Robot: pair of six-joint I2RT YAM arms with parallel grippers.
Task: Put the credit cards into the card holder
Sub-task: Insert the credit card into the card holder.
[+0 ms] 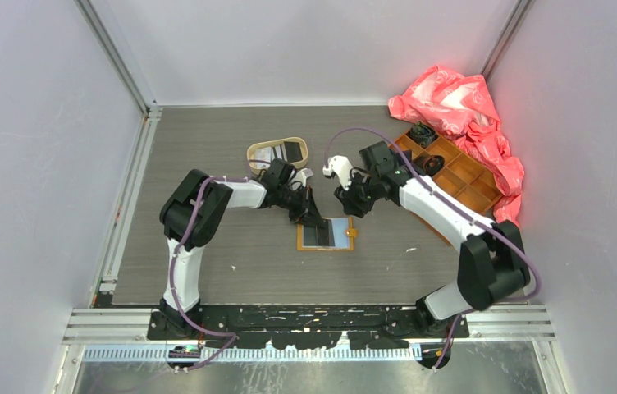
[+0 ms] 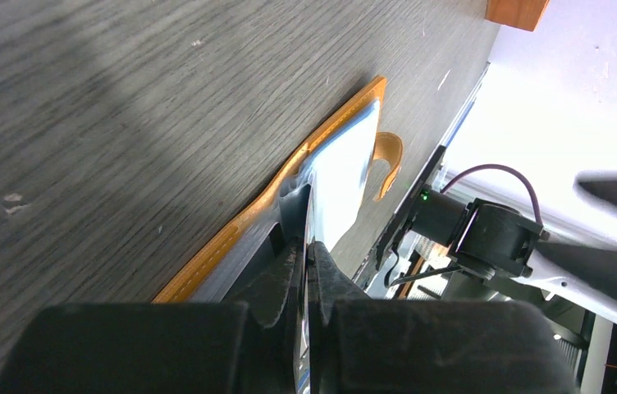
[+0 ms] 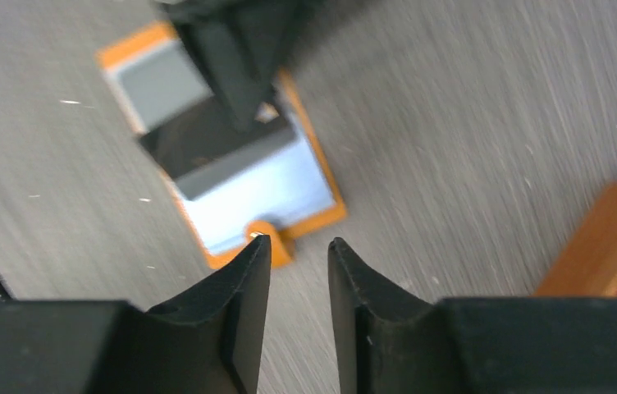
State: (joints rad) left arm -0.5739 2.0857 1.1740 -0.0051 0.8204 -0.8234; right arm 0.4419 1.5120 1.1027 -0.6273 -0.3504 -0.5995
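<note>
The orange-tan card holder [image 1: 326,245] lies open and flat on the table, its snap tab [image 1: 351,233] pointing right. My left gripper [image 1: 315,217] is shut on a thin credit card, held edge-on [image 2: 308,215] and reaching down into the card holder [image 2: 331,125]. In the right wrist view this card [image 3: 207,141] looks dark, and a pale blue face [image 3: 264,193] fills the holder's half near the tab [image 3: 279,249]. My right gripper [image 3: 299,242] hovers open and empty just above the tab, right of the holder [image 1: 353,201]. More credit cards [image 1: 279,152] lie in the oval tray.
An oval tan tray [image 1: 277,143] sits behind the left gripper. A large orange compartmented box [image 1: 453,172] stands at the right, its corner [image 3: 609,242] close to my right gripper. A pink plastic bag [image 1: 461,107] is bunched at the back right.
</note>
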